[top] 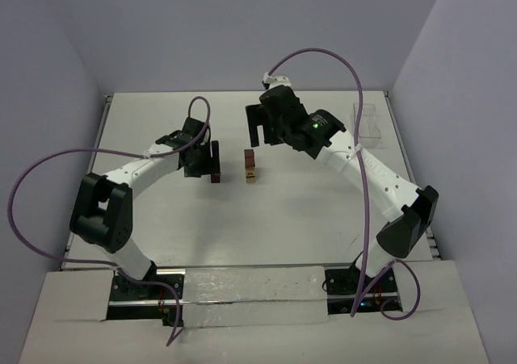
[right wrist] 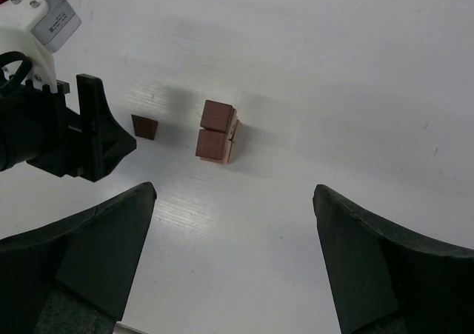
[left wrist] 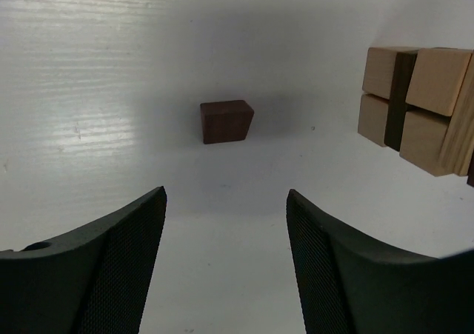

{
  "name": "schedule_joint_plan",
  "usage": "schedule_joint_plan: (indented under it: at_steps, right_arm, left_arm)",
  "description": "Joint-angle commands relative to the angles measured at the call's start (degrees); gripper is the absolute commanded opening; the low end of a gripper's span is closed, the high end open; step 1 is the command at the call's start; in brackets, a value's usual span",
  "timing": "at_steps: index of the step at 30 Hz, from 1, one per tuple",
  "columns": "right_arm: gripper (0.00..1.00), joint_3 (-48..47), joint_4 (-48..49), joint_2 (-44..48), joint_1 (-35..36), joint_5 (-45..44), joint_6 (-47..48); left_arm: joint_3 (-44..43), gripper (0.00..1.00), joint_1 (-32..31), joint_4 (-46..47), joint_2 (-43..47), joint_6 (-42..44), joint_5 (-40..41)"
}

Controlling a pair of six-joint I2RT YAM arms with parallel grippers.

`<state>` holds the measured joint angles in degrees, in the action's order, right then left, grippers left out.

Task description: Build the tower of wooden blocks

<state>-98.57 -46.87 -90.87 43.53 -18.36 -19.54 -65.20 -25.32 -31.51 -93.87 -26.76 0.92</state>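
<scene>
On the white table [top: 307, 219], the right gripper [right wrist: 233, 191] hangs spread wide and empty at the twelve o'clock of the tower [top: 252, 167]. The left gripper [left wrist: 226, 201] has its jaws apart and holds nothing. A loose dark brown cube [left wrist: 226, 121] lies at the tower's nine o'clock. The step in hand is probably picking up that cube, so the next move is to descend, straddle it and close.

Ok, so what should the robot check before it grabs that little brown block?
1. Small dark brown wooden cube lies alone on the white table, apart from the stack: ok.
2. Left gripper jaws apart, nothing between them: ok.
3. Cube lined up with the gap ahead of the left gripper: ok.
4. Right gripper open, empty, not touching the stack: ok.
5. Stack of tan and brown wooden cubes straight enough for another cube: cannot tell.
</scene>
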Motion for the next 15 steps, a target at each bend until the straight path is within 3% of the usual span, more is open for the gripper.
schedule_joint_plan:
  at_steps: [1, 9, 15]
  right_arm:
    - [0.95, 0.40, 2.31, 2.63, -1.64, -1.56, 0.76]
    - [0.95, 0.31, 2.12, 2.45, -2.32, -1.06, 0.38]
    - [0.95, 0.58, 2.01, 2.45, -2.93, -0.60, 0.20]
  left_arm:
    - [-5.08, 0.72, -1.20, 0.07, -3.30, -0.75, 1.39]
    - [-11.51, 0.67, -1.50, -3.04, -11.43, -0.93, 2.06]
    - [-10.21, 0.65, -1.58, -2.77, -12.33, -1.10, 2.62]
